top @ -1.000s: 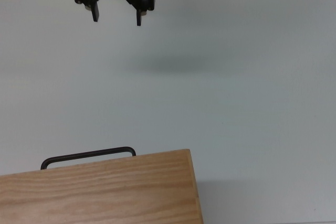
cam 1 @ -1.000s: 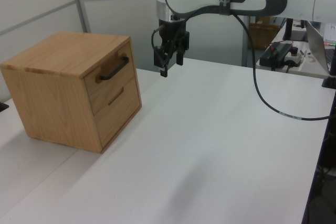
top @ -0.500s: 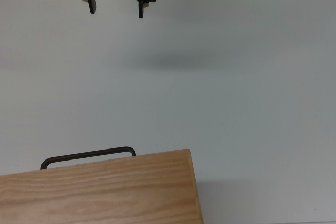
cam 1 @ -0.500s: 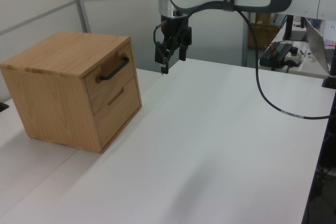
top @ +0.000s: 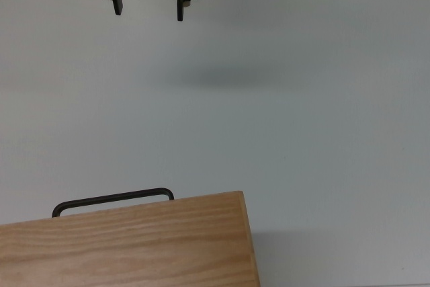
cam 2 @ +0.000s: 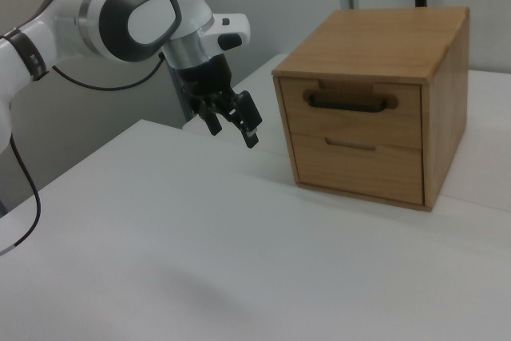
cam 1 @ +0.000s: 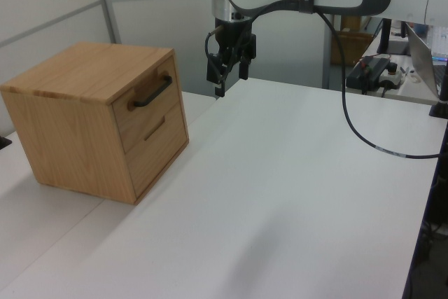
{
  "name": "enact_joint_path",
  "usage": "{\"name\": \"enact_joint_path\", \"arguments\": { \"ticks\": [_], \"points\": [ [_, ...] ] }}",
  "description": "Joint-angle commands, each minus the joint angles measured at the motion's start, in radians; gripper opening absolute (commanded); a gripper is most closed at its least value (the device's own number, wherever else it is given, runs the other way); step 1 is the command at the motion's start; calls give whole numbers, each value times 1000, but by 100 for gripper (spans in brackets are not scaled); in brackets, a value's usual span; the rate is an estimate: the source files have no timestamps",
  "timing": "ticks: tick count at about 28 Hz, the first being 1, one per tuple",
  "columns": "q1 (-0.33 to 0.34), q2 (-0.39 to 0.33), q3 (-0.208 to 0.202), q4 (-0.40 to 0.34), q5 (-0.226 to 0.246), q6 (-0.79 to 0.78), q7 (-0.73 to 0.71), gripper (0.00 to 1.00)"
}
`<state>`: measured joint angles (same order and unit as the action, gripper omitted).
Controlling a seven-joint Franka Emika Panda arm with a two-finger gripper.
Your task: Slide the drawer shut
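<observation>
Spread wide and holding nothing, the gripper (top: 148, 10) hangs above the white table (cam 1: 294, 173), well apart from the wooden cabinet (cam 2: 375, 37). In the right view it sits to the right view's left of the cabinet front, fingers pointing down and slightly toward it. The upper drawer (cam 2: 351, 105) with its black bar handle (cam 2: 351, 103) looks flush with the cabinet face in both side views (the lower drawer (cam 2: 355, 167) too), so the closing appears already done and the step in hand is likely pulling clear.

To do that well, the arm should keep rising and backing off along a straight line away from the front panel, staying clear of the protruding handle (top: 113, 199) so nothing catches and drags the drawer out again.

Compared with a second ago, the gripper sits higher and further from the cabinet in the top view; the drawer and cabinet have not moved.
</observation>
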<state>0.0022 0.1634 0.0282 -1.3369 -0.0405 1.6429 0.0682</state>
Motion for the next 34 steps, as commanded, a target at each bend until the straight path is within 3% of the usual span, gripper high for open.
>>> {"name": "enact_joint_path", "arguments": {
  "ticks": [1,34],
  "points": [
    [1,-24,-4,-18,27,-14,18,100],
    [2,-38,-1,-18,33,-8,19,100]
  ]
}}
